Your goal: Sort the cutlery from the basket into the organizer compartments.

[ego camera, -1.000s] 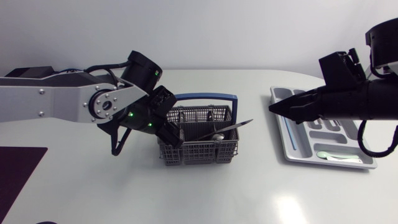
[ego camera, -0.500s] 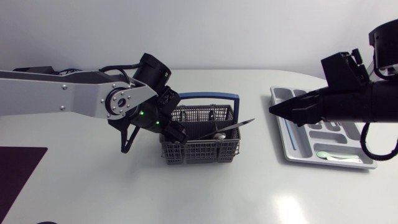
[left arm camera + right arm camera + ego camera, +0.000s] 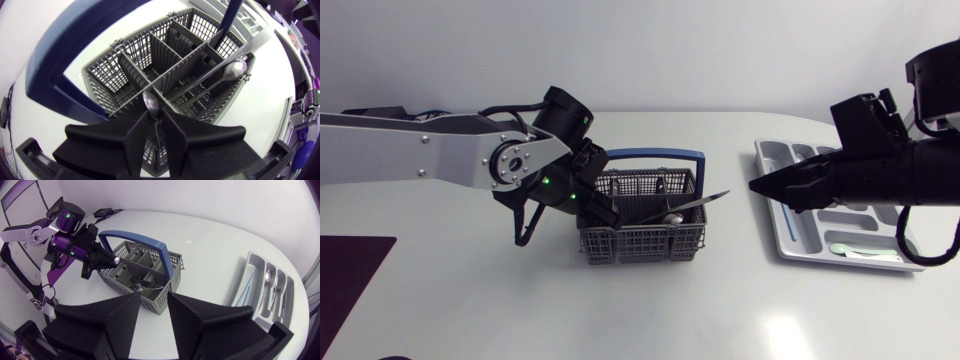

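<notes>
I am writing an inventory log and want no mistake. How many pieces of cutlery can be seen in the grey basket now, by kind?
Spoons: 2
Knives: 1
Total: 3 visible pieces

1. The head view looks down from above the table (image 3: 470, 310), far enough back to take in the basket (image 3: 642, 243) and the tray (image 3: 775, 152).
2. The left wrist view looks straight into the basket from very close.
3. The right wrist view faces across the table from farther off and shares the basket and tray with the head view.
</notes>
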Available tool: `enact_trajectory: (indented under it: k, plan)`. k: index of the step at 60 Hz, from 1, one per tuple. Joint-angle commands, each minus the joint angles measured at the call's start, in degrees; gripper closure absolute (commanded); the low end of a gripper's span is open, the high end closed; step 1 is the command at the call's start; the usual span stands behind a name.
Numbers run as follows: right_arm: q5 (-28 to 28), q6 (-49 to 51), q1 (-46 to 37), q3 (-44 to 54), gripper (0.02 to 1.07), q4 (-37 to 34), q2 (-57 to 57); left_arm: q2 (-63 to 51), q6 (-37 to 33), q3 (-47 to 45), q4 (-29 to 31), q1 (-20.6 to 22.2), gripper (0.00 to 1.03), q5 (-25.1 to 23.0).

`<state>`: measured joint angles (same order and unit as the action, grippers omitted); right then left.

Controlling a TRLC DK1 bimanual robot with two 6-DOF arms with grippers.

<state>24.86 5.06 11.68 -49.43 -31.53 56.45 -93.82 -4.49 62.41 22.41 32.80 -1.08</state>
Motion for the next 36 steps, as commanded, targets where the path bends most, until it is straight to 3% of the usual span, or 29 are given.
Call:
enact_trajectory:
  k: [1, 6, 36]
  plan:
    - [0.10, -1.19, 0.53, 1.35, 0.65, -0.11, -0.99, -1.63, 0.89, 0.69, -0.53, -0.19, 0.95, -0.50]
    - [0.10, -1.19, 0.62, 1.62, 0.65, -0.11, -1.16, -1.80, 0.80, 0.43, -0.88, -0.19, 1.00, -0.50]
    - [0.01, -1.46, 2.20, 2.23, 0.65, 0.15, -1.95, 4.61, 0.01, -4.05, -3.08, -1.68, 1.00, -4.63]
